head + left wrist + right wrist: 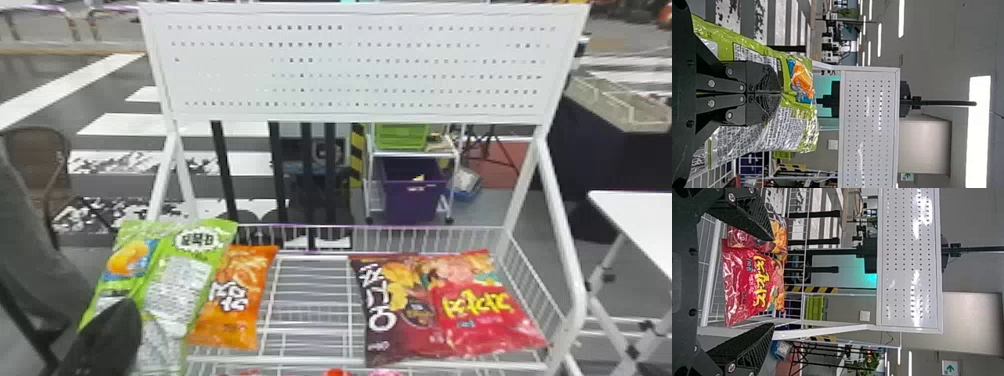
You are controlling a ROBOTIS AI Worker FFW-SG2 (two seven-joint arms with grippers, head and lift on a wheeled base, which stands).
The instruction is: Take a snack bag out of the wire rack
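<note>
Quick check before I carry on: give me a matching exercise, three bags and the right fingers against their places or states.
1. Green bag
2. Orange bag
3. Red bag
4. Right fingers

A. Overlapping the dark bag
B. Spread apart
C. Pinched in the left fingers
D. Partly behind the green bag

Pairs: 1-C, 2-D, 3-A, 4-B

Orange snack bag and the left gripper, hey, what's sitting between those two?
In the head view, the lower part of the green bag lies between the left gripper and the orange bag.
</note>
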